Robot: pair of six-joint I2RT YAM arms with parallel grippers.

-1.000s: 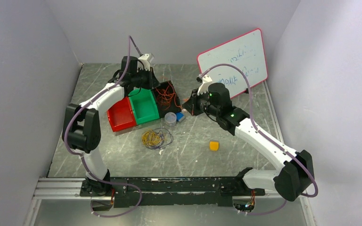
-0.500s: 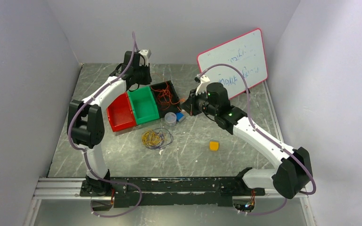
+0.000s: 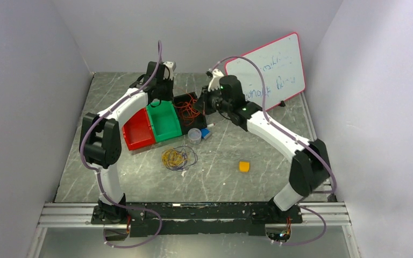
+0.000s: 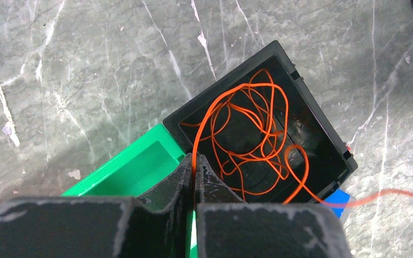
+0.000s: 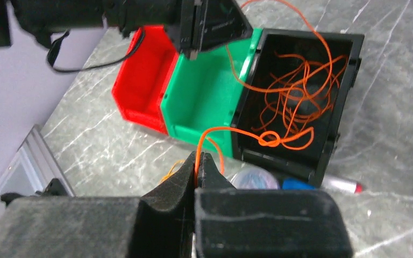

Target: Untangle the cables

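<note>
I had the left end effector [image 4: 193, 180] and the right end effector [image 5: 198, 172] each clamped shut on the orange cable [image 4: 258, 129]. Most of its loops lay in the black bin [image 4: 225, 83]. The yellow cable [image 3: 173, 157] and the dark cable [image 3: 191, 156] lay tangled together on the worktop [image 3: 220, 177].

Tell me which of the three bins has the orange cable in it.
The black bin, at the end of the row next to the green bin. The orange cable is piled inside it; the green bin and the red bin are empty.
</note>
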